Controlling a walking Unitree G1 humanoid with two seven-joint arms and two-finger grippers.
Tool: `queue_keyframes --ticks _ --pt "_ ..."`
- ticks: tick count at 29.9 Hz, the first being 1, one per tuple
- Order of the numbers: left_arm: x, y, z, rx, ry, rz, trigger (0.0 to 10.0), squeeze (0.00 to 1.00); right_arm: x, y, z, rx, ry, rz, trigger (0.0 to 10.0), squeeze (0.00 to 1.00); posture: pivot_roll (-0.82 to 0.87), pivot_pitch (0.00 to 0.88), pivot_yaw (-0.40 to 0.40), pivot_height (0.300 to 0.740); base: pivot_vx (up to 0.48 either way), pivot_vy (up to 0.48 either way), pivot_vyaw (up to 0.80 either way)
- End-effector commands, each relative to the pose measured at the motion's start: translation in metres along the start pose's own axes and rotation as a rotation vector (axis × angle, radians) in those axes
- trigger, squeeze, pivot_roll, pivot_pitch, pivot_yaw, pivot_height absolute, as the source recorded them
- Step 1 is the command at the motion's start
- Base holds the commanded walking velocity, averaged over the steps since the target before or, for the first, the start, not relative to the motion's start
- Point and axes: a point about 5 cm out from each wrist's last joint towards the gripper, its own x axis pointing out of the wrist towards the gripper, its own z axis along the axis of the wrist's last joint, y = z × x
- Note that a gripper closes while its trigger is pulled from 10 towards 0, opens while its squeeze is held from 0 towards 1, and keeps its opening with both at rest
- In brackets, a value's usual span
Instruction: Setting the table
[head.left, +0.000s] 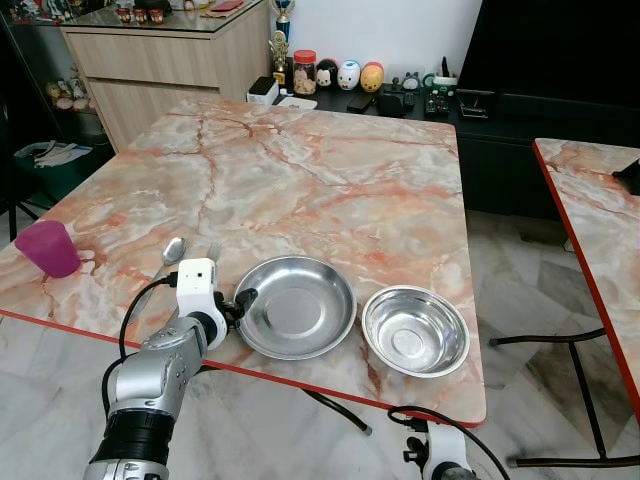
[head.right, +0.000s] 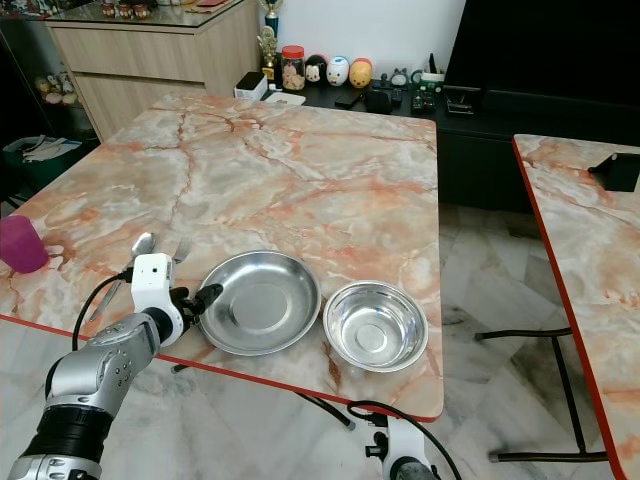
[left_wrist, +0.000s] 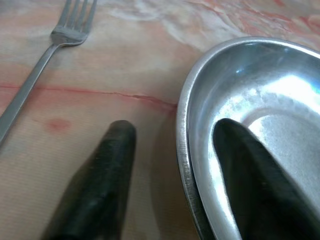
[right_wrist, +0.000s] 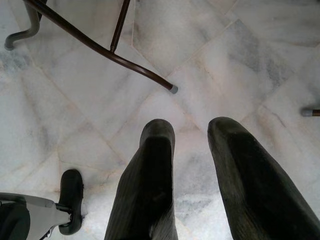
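Marble-patterned dining table (head.left: 330, 190) with a red edge, seen from the robot's head. The left gripper (head.left: 240, 303) is at the near-left rim of the steel plate (head.left: 296, 306), a shallow round dish lying near the table's front edge. In the left wrist view the two black fingers (left_wrist: 100, 185) are spread and straddle the plate's rim: one finger rests inside the dish, the other outside it on the tabletop (the jaws are parted on either side of the rim, not clamped onto it). Outside the jaws, beyond the outer finger, lies a fork (left_wrist: 45, 60) with its tines pointing away from the gripper; a spoon (head.left: 173, 250) lies just beside the fork, farther from the plate. A steel bowl (head.left: 415, 331) sits on the inner finger's side, just beyond the plate and close to it, though whether the two rims touch cannot be told. A magenta plastic cup (head.left: 47, 248) stands well apart on the outer-finger side, near the table's left edge. The right gripper (right_wrist: 192, 132) hangs below the table, fingers parted and holding nothing, pointing at the pale marble floor (right_wrist: 240, 55) near a dark table leg (right_wrist: 100, 50).
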Motion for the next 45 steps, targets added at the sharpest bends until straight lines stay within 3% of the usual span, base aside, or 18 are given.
queue_keyframes --ticks 1,6,10,11,12,13,21,23,24,26,45 --pt "0.000 0.000 -0.001 0.036 0.007 0.002 4.4 0.00 0.000 -0.001 0.000 -0.003 -0.004 -0.002 10.0 0.00 0.09 0.000 -0.023 0.740 0.000 0.000 0.00" --pt "-0.001 0.001 -0.004 0.051 0.013 0.009 4.4 0.00 0.000 -0.002 0.001 -0.002 -0.004 -0.004 10.0 0.00 0.10 0.000 -0.027 0.740 0.000 0.000 0.00" --pt "-0.001 0.000 -0.003 0.054 0.013 0.010 5.0 0.00 0.000 -0.002 0.001 -0.003 -0.003 -0.004 10.0 0.00 0.10 0.000 -0.028 0.740 0.000 0.000 0.00" --pt "-0.001 0.000 -0.002 0.070 0.012 0.007 7.5 0.00 0.000 -0.002 0.001 -0.003 -0.003 -0.004 10.0 0.00 0.10 0.000 -0.027 0.740 0.000 0.000 0.00" --pt "-0.001 0.000 -0.002 0.070 0.012 0.007 7.5 0.00 0.000 -0.002 0.001 -0.003 -0.003 -0.004 10.0 0.00 0.10 0.000 -0.027 0.740 0.000 0.000 0.00" --pt "-0.001 0.000 -0.001 0.100 0.011 0.007 9.8 0.00 0.000 -0.002 0.002 -0.003 -0.003 -0.004 10.0 0.00 0.10 0.000 -0.027 0.740 0.000 0.000 0.00" --pt "-0.001 -0.003 0.005 0.172 0.001 0.002 10.0 0.00 0.000 -0.001 0.002 -0.001 -0.006 -0.002 10.0 0.00 0.10 0.000 -0.024 0.740 0.000 0.000 0.00" --pt "-0.001 -0.002 0.007 0.199 -0.004 0.005 9.2 0.00 0.000 -0.001 0.002 0.000 -0.006 -0.002 10.0 0.00 0.10 0.000 -0.024 0.740 0.000 0.000 0.00" --pt "-0.001 -0.002 0.007 0.212 -0.004 0.005 4.7 0.00 0.000 -0.001 0.002 0.000 -0.006 -0.002 10.0 0.00 0.10 0.000 -0.024 0.740 0.000 0.000 0.00" --pt "-0.002 -0.002 0.007 0.219 -0.007 0.001 0.0 0.00 0.000 -0.001 0.002 0.000 -0.005 -0.002 10.0 0.00 0.10 0.000 -0.023 0.740 0.000 0.000 0.00" --pt "-0.003 -0.003 0.007 0.244 -0.010 0.001 0.0 0.00 0.000 -0.001 0.002 0.002 -0.005 -0.003 10.0 0.00 0.10 0.000 -0.024 0.740 0.000 0.000 0.00"
